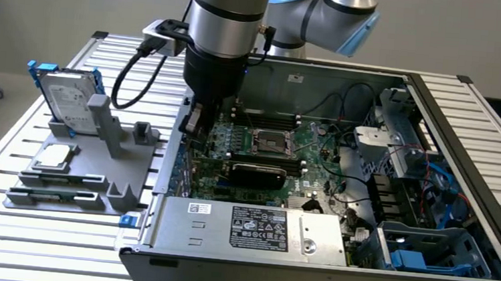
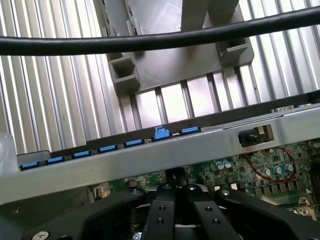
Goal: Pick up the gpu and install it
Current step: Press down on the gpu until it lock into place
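One graphics card (image 1: 258, 174) stands on edge on the green motherboard (image 1: 316, 160) inside the open computer case (image 1: 465, 140). We see its black rounded cover, which sits just beside the long black memory slots (image 1: 265, 159) below the processor socket (image 1: 268, 141). The gripper (image 1: 195, 126) is apart from the card, hanging over the case wall on the exterior view's left. In the wrist view the gripper (image 2: 176, 189) has its jaws drawn together, and we see nothing between them. Below them runs the silver case edge with a row of blue tabs (image 2: 161, 133). Outside the case, on the slatted table (image 1: 11, 229), a grey parts stand (image 1: 98, 145) carries a hard drive (image 1: 64, 99) in a blue frame. A black cable (image 2: 150, 41) crosses the wrist view.
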Controlling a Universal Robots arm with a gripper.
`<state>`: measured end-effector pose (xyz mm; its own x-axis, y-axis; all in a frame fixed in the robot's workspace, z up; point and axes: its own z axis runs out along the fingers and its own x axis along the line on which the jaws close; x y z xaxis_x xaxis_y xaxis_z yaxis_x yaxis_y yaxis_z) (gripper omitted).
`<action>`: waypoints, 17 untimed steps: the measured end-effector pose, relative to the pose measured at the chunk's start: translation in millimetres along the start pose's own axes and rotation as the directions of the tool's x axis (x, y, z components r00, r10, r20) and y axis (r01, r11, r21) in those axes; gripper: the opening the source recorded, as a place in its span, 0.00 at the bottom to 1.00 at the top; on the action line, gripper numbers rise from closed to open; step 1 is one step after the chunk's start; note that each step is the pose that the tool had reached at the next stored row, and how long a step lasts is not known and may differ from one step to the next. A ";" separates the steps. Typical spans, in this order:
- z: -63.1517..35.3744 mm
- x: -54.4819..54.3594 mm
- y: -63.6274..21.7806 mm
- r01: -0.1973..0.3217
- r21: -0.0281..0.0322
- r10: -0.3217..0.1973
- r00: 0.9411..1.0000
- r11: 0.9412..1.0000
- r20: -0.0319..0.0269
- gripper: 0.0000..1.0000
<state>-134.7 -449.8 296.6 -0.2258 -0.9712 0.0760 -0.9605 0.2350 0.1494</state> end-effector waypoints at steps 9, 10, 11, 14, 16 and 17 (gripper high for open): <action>-3.0 -1.0 0.8 -0.018 -0.005 0.018 1.000 1.000 -0.008 0.11; -3.0 -1.1 0.8 -0.020 -0.006 0.020 1.000 1.000 -0.009 0.11; -3.1 -1.3 0.9 -0.022 -0.006 0.022 1.000 1.000 -0.010 0.11; -3.0 -1.9 1.0 -0.030 -0.005 0.030 0.999 1.000 -0.013 0.11; -3.1 -2.4 1.1 -0.036 -0.005 0.035 0.999 0.999 -0.014 0.11; -3.1 -2.7 1.2 -0.038 -0.005 0.038 0.999 0.999 -0.015 0.11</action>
<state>-134.8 -446.8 299.6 -0.2600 -0.9608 0.0962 -0.9502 0.2723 0.1516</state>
